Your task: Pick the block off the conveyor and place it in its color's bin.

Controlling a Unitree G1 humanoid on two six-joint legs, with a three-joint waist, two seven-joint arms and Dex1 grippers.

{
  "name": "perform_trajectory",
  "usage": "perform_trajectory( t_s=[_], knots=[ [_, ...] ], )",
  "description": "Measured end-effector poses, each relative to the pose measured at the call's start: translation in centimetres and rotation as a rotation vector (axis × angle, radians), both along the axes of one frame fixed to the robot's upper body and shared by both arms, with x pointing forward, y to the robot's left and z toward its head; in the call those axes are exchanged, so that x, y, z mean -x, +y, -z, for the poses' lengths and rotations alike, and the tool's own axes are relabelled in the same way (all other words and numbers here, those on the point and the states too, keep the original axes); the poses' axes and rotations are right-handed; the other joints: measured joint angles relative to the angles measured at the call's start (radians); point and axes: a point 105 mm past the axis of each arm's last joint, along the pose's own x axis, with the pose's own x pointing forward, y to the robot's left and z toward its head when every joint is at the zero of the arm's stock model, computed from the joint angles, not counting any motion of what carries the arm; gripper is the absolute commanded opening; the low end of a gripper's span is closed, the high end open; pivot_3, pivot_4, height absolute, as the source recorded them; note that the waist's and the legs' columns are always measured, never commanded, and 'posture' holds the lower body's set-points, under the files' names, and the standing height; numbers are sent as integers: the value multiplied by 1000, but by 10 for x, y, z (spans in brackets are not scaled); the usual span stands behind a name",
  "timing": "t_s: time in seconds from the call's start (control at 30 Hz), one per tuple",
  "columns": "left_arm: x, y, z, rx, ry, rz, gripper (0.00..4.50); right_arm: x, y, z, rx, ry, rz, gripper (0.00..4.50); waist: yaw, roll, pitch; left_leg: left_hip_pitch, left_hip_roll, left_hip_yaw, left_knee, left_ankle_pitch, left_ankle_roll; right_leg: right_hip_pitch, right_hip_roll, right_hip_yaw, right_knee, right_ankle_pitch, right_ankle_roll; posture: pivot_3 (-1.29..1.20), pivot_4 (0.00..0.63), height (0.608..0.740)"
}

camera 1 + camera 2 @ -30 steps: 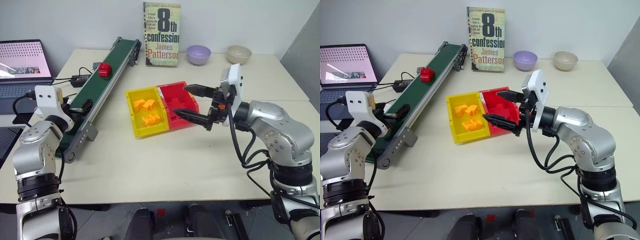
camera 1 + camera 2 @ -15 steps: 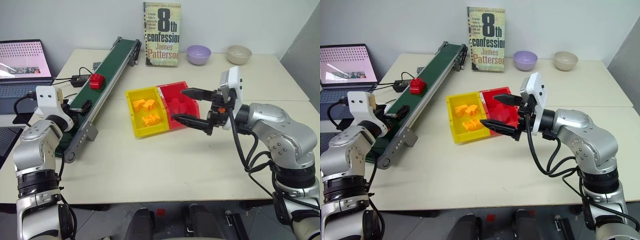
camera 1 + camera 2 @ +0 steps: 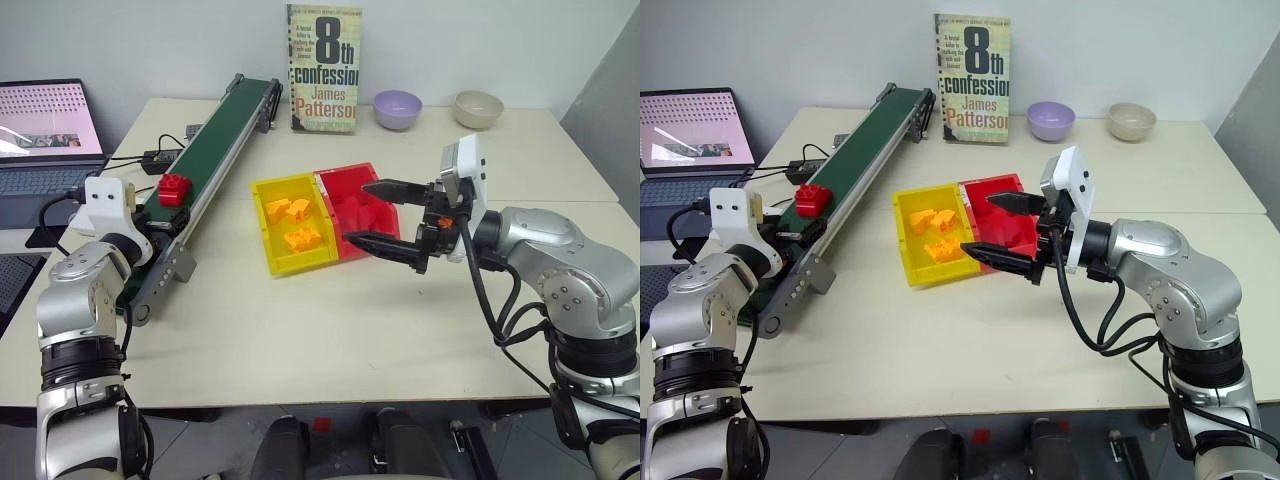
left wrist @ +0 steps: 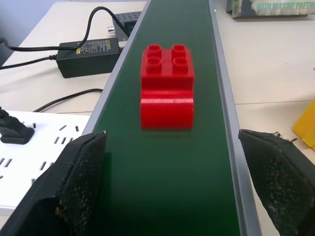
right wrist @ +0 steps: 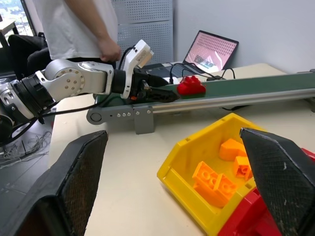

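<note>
Two wide-open grippers, left [image 4: 172, 184] facing the red block [image 4: 167, 86] on the conveyor [image 4: 167, 162], right [image 3: 385, 215] over the red bin [image 3: 350, 195], with orange blocks [image 3: 295, 225] filling the yellow bin [image 3: 262, 190].

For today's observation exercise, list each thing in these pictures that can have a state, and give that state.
block: on the conveyor, studs up, not held
conveyor: carrying the block
red bin: holds red blocks
yellow bin: holds orange blocks
left gripper: fingers open
right gripper: fingers open, empty
laptop: screen lit

Red blocks, one conveyor [image 3: 215, 135], two bins, red [image 3: 356, 210] and yellow [image 3: 290, 224], two bowls [image 3: 397, 108], one book [image 3: 323, 68], one laptop [image 3: 48, 130]
</note>
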Motion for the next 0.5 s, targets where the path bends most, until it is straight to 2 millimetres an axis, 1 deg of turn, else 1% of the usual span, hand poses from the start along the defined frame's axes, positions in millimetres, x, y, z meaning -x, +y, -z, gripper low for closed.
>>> perform_trajectory(
  t_s=[0.1, 0.17, 0.23, 0.27, 0.4, 0.5],
  knots=[
    [-1, -1, 1, -18, 4, 3, 4453, 1, 0, -1, 2, -4, -2, 4500, 0, 0, 0, 0, 0, 0, 0, 0, 0, 0, 0, 0, 0, 0, 0, 0, 150, 740],
    [-2, 2, 2, -33, 7, -9, 4104, 2, 0, 0, 4, -2, -5, 4500, 0, 0, 0, 0, 0, 0, 0, 0, 0, 0, 0, 0, 0, 0, 0, 0, 150, 740],
    [-2, 6, 3, -44, 6, -20, 3911, 3, 0, 0, 7, 0, -8, 4500, 0, 0, 0, 0, 0, 0, 0, 0, 0, 0, 0, 0, 0, 0, 0, 0, 150, 740],
    [-2, 6, 2, -48, 2, -20, 3635, 3, 0, 0, 7, 2, -9, 4500, 0, 0, 0, 0, 0, 0, 0, 0, 0, 0, 0, 0, 0, 0, 0, 0, 150, 740],
    [-1, 6, 3, -46, 5, -21, 3030, 5, 0, 0, 3, 9, -19, 4500, 0, 0, 0, 0, 0, 0, 0, 0, 0, 0, -1, 0, 0, 0, 0, 0, 150, 740],
    [6, 9, 3, -41, 11, -28, 2467, 5, 0, 0, 6, 9, -18, 4500, 0, 0, 0, 0, 1, 0, 0, 0, 0, 0, -2, 0, 0, 0, 0, 0, 150, 740]
  ],
)
